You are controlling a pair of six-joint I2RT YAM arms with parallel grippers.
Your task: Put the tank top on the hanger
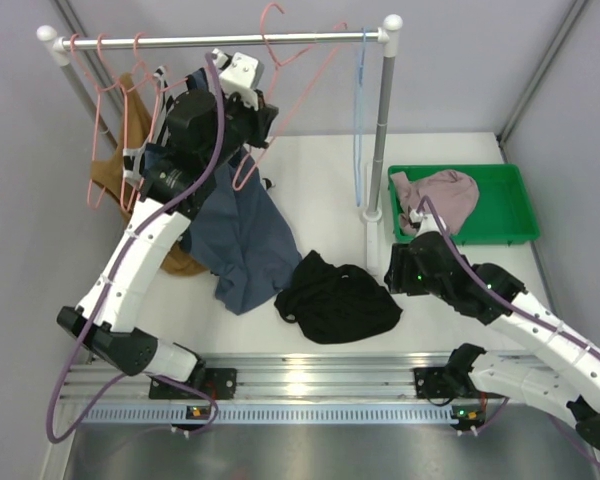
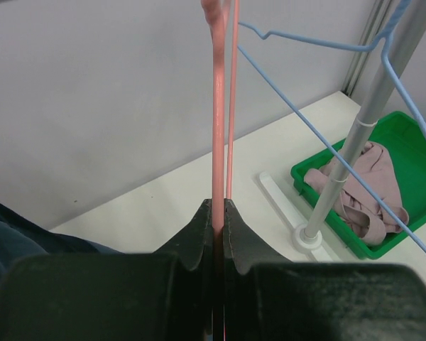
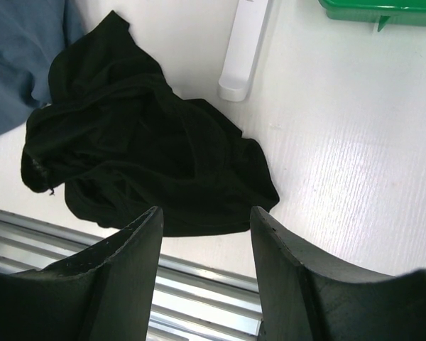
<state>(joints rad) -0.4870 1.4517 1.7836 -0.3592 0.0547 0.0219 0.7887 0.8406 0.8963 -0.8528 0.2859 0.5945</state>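
The left gripper [image 2: 218, 207] pinches the pink hanger [image 2: 218, 106] up by the far rail [image 1: 220, 40]. The right gripper [image 3: 206, 224], jaws spread, hovers just right of the black tank top [image 3: 142, 142], crumpled on the table [image 1: 320, 170], near side.

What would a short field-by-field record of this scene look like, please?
left gripper: shut on the pink hanger, raised near the rail
right gripper: open, empty, just right of the tank top
tank top: black, crumpled on the table, unheld
blue top: hanging on the rack, left of the tank top
green tray: holds a mauve garment
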